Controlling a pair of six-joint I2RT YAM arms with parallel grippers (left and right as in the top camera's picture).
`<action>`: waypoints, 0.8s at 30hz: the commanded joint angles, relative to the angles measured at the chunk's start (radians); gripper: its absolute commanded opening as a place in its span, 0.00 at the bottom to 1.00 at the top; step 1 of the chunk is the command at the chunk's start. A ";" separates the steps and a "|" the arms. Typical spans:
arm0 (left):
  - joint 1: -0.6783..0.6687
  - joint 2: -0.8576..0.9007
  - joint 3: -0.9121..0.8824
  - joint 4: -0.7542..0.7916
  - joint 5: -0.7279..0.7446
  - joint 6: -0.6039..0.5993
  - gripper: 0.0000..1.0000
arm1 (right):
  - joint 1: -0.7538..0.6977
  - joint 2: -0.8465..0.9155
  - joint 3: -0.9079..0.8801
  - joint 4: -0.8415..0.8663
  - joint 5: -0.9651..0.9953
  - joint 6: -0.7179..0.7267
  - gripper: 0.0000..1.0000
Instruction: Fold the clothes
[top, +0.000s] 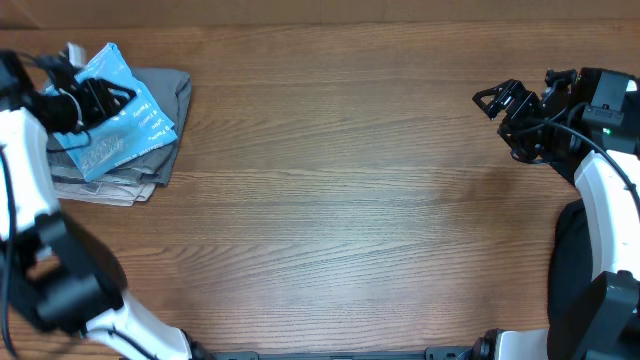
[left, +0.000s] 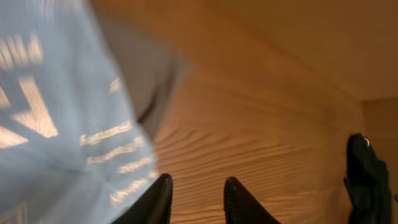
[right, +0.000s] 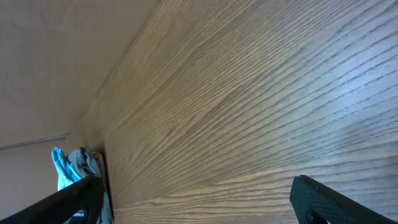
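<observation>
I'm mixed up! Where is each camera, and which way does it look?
Overhead: above, looking straight down on the brown wooden table; left gripper and right gripper at its ends.
Left wrist: behind the left gripper, close over the light blue cotton T-shirt with white lettering; black fingers show.
Right wrist: behind the right gripper, facing across the table toward that shirt; fingers show.
Shared: all see the shirt.

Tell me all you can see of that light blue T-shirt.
The T-shirt is light blue, soft cotton-looking cloth with white lettering. It lies bunched and roughly folded at the far left corner of the table, one tip poking up, on top of a grey garment and pale laundry. The left gripper is over it, jaws slightly apart; whether it touches is unclear.
</observation>
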 joint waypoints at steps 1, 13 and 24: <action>-0.043 -0.222 0.040 -0.019 -0.067 -0.076 0.36 | 0.001 -0.003 0.006 0.003 -0.007 -0.002 1.00; -0.172 -0.384 0.039 -0.136 -0.138 -0.159 1.00 | 0.001 -0.003 0.006 0.003 -0.007 -0.002 1.00; -0.180 -0.383 0.039 -0.154 -0.139 -0.161 1.00 | 0.001 -0.003 0.006 0.003 -0.007 -0.002 1.00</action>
